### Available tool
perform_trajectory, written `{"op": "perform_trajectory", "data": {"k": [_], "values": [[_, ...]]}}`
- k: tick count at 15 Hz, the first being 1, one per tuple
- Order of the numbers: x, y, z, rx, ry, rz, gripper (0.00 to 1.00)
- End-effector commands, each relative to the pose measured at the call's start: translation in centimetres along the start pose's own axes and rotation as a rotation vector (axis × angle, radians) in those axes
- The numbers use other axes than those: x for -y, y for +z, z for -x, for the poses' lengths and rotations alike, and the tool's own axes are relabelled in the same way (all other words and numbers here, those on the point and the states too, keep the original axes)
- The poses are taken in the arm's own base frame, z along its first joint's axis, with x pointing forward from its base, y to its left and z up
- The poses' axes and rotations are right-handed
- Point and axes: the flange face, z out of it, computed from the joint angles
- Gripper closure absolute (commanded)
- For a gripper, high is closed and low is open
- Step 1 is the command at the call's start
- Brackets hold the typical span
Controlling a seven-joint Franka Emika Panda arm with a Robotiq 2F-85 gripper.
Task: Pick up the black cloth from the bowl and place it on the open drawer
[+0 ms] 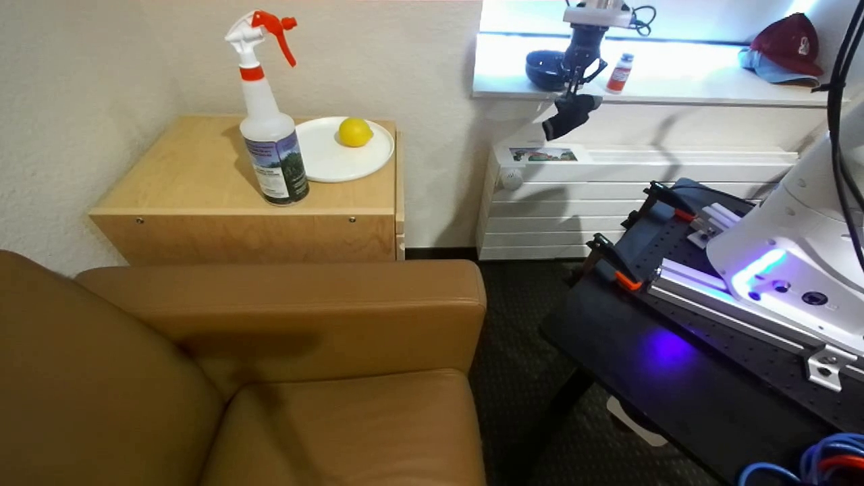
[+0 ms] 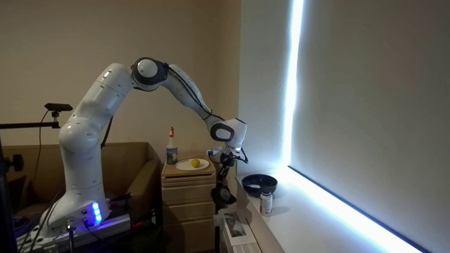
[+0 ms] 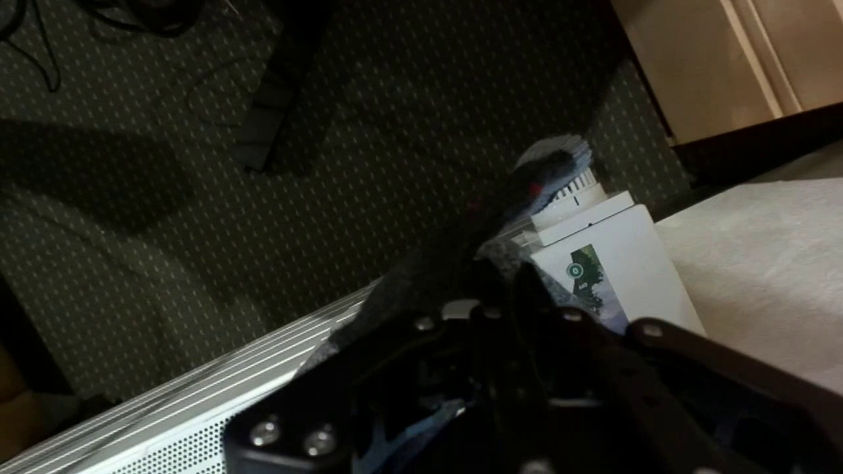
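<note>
In an exterior view, the black table [image 1: 628, 364] and the blue cables [image 1: 835, 442] by its near edge run off the picture at the bottom right, while left of the table the brown sofa [image 1: 324, 317] is cut off too and hides the low part of the wooden cabinet [image 1: 236, 233]. Past the table's far corner, the gripper [image 1: 574, 89] covers some of the dark bowl [image 1: 540, 69], and the words on the little bottle [image 1: 619, 74] are too small to read. In the wrist view, it is too dark to tell where the gripper stops and the black cloth [image 3: 395, 296] starts.
</note>
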Motion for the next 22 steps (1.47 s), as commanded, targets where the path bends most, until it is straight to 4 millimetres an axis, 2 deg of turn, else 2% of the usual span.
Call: {"op": "perform_trajectory", "data": {"k": [1, 3, 5, 6, 8, 9, 14, 17, 20, 21, 22], "values": [[0.6, 3.9, -0.9, -0.030, 0.105, -0.015, 0.98], [0.3, 6.5, -2.0, -0.055, 0.155, -0.012, 0.98], [0.8, 7.6, -2.7, -0.102, 0.200, -0.032, 0.98], [0.4, 7.0, -2.1, -0.073, 0.159, -0.010, 0.91], [0.4, 8.2, -2.6, -0.091, 0.181, -0.010, 0.91], [0.5, 8.3, -2.6, -0.092, 0.185, -0.010, 0.98], [2.4, 8.2, -4.2, -0.114, 0.369, -0.127, 0.98], [4.0, 8.0, -4.7, -0.164, 0.415, -0.171, 0.98], [5.1, 8.8, -5.0, -0.209, 0.433, -0.170, 0.98], [5.2, 9.3, -5.0, -0.214, 0.442, -0.164, 0.84], [5.4, 9.8, -5.0, -0.215, 0.452, -0.155, 0.64]]}}
